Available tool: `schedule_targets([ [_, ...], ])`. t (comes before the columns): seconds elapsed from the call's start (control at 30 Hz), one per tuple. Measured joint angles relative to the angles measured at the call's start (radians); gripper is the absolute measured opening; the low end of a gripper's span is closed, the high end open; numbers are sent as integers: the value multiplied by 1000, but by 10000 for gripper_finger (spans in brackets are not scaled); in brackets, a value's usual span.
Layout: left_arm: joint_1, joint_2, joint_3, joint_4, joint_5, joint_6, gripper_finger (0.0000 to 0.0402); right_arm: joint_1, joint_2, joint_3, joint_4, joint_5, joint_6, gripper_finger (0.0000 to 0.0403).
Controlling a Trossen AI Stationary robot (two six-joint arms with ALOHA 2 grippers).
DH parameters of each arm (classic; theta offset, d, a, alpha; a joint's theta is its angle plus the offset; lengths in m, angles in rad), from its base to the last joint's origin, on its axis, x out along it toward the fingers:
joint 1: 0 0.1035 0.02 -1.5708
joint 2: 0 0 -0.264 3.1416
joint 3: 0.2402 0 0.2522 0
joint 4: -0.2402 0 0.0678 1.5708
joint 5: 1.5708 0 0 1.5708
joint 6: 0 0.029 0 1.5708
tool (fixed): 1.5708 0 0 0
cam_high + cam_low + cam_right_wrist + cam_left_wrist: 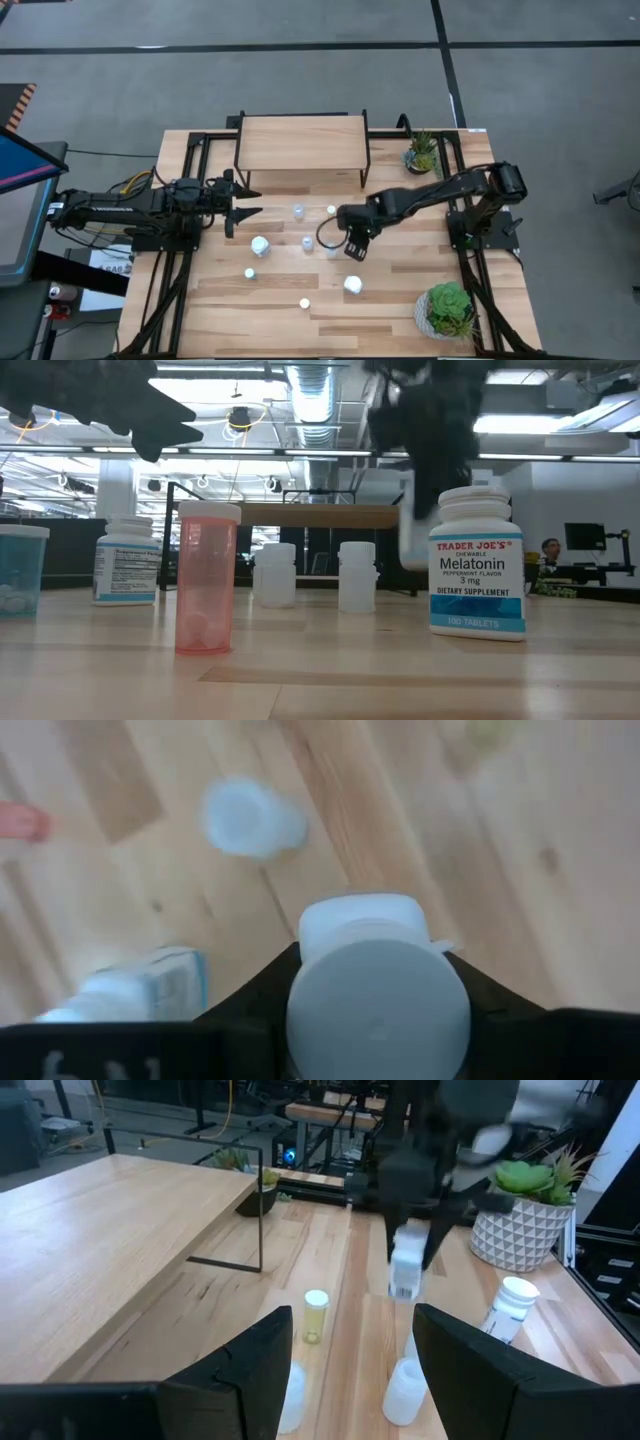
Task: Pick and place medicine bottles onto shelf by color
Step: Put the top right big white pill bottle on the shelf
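Note:
My right gripper (354, 246) is shut on a white medicine bottle (405, 1266) above the table's middle. My left gripper (250, 202) is open and empty at the table's left, near the shelf's front left leg, its fingers pointing toward the table's right. The light-wood shelf (300, 143) stands on black legs at the far middle. Several small bottles stand on the table: a yellowish one (316, 1316), white ones (260, 245) (352, 284), a pink one (207, 576), a blue one (20, 571) and a labelled Melatonin bottle (477, 561). My right gripper pinches the white bottle at its cap end (378, 1003) between its two fingers (255, 1000), which come from above and point down. The bottle stands upright, cap toward the wrist, its body (404, 1276) hanging below the fingers, lifted clear of the table.
Two green potted plants stand at the right, one far (423, 152), one near (448, 308). Black frame rails (160, 290) run along the table's left and right edges. Bare wood lies along the near edge.

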Motion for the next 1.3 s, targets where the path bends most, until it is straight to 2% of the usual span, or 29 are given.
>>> schedule_targets([
  [0.17,0,0,0,1,0,0,196,-74,0,244,-175,2,-183,162],
  [0.3,0,0,0,1,0,-1,196,-179,0,407,-261,2,-313,162],
  [0.53,0,0,0,1,-2,-1,197,-403,18,582,-323,5,-532,162],
  [0.8,0,0,0,1,-18,-1,197,-602,189,791,-449,-18,-744,162],
  [1.07,0,0,0,0,-57,2,197,-700,392,1048,-584,-23,-915,162],
  [1.3,0,0,0,0,-57,6,196,-719,468,1090,-611,-30,-994,165],
])
